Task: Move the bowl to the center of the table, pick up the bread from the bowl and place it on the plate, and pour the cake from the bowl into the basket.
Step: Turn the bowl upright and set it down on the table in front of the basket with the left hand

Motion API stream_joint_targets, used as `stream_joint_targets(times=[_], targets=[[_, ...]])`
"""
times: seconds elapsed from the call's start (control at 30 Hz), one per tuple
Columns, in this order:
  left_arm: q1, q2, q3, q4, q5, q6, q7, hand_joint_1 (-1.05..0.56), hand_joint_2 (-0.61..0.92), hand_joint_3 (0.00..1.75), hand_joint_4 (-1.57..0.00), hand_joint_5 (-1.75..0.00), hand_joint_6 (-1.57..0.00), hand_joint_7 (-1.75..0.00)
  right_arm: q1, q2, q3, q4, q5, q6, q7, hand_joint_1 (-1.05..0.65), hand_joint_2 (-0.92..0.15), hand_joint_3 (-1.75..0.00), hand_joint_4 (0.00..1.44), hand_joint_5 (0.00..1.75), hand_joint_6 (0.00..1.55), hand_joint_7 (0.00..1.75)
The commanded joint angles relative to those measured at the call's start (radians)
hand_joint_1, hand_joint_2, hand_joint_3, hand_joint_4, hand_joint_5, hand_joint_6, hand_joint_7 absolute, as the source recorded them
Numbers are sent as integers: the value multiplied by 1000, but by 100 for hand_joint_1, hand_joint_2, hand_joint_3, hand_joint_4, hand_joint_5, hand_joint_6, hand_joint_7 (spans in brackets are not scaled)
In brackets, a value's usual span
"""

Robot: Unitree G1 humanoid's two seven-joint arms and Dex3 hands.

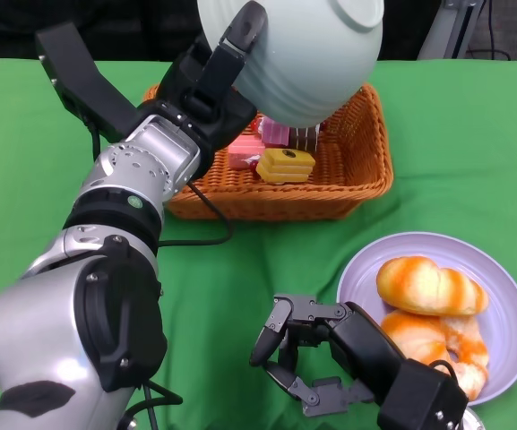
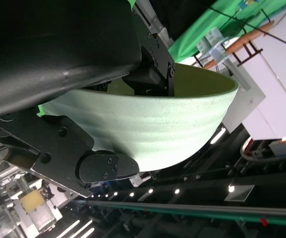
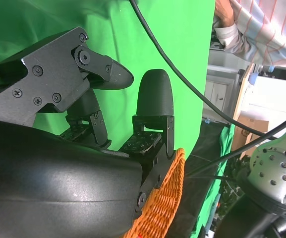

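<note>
The left hand [image 1: 213,76] grips the pale green ribbed bowl [image 1: 298,54], upturned over the orange wicker basket [image 1: 366,170] — cakes lie inside; the bowl is empty and can be moved away. The right hand [image 1: 307,354] rests closed, empty.

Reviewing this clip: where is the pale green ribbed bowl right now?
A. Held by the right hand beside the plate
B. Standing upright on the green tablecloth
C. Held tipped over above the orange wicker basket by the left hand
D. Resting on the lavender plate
C: the left hand grips the pale green ribbed bowl, overturned above the orange wicker basket, where the cake pieces lie.
</note>
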Motion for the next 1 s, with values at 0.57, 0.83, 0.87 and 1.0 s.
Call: stream_joint_targets(times=[0.57,0.83,0.87,1.0], targets=[[34,80,-267,-95,256,-539,-241,-14,65,96,-73,-175,-72,-155,-18,-1,-12,47,2,-56,-38,-9,-52,-100,74,167,65,138],[125,128,-328,-132,332,-794,-228,-19,72,84,-67,-175,-67,-148,-35,1,-20,57,22,-50,-27,-9,-52,-100,73,163,64,138],[137,134,-333,-140,340,-814,-219,-19,77,73,-63,-175,-67,-144,-36,2,-21,59,23,-52,-27,-8,-52,-101,73,163,64,138],[220,174,-375,-188,434,-978,-114,-21,90,50,-63,-171,-66,-140,-48,1,-29,75,42,-52,-12,-9,-53,-100,75,157,65,135]])
